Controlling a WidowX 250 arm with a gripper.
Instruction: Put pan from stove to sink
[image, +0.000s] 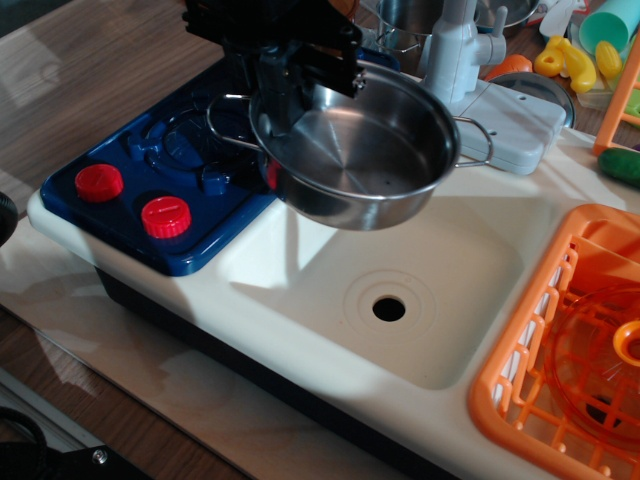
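The pan (360, 150) hangs in the air, tilted slightly, over the far left edge of the sink (300, 290), with its left side above the right edge of the stove (110, 215). The black gripper (290, 85) is clamped on the pan's far left rim, one finger reaching down inside the bowl. One wire loop handle sticks out to the right toward the grey faucet (455, 50); the other shows at the left, over the stove.

The stove's moulded burner lies bare, and two red knobs (165, 215) sit at its near left corner. The sink basin is cream-white, with a black drain hole (389, 308) near its middle and a soft shadow across its left wall. An orange dish rack (520, 370) fills the near right corner.

The whole toy unit rests on a pale board laid over a wood-grain table (70, 80), which shows light reflections at the far left. Yellow, teal and green toy pieces are crowded at the far right edge.
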